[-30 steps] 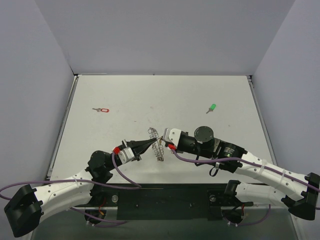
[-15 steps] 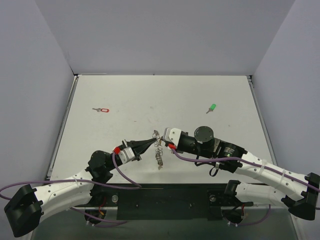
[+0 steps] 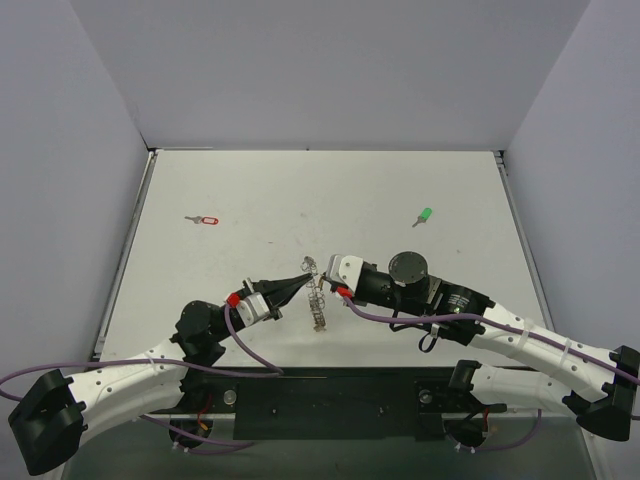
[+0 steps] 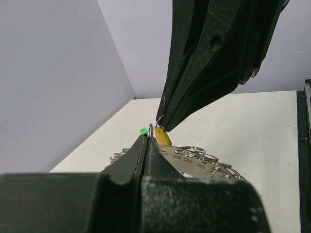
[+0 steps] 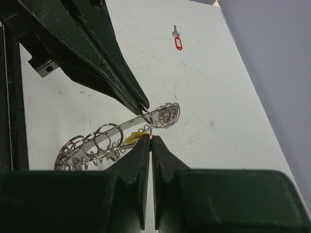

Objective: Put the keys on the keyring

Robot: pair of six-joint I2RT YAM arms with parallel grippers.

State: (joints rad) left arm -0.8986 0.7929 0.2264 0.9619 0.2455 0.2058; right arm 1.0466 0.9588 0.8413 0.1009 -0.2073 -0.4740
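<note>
Pinching thin wire from both sides, my left pincer point(image 4: 149, 132) and right pincer point(image 5: 149, 140) meet tip to tip over the middle of the table's point(image 3: 250, 190) near half. Both are pressed shut. The left grips a small split ring of the keyring point(image 5: 129, 122). The right grips what looks like the wire loop of the yellow key point(image 5: 134, 139), whose head sits just beside its tips. The keyring hangs between us, its lower end toward the near edge.

White tabletop lies open toward the far edge and both side edges. The red key point(image 3: 207, 220) lies well apart toward the left edge, the green key point(image 3: 424, 215) well apart toward the right edge. Neither sits between my pincers.

The keyring is a flat grey metal strip stamped with numbers and strung with many round wire rings. The tabletop is matte, with a few dark specks.
</note>
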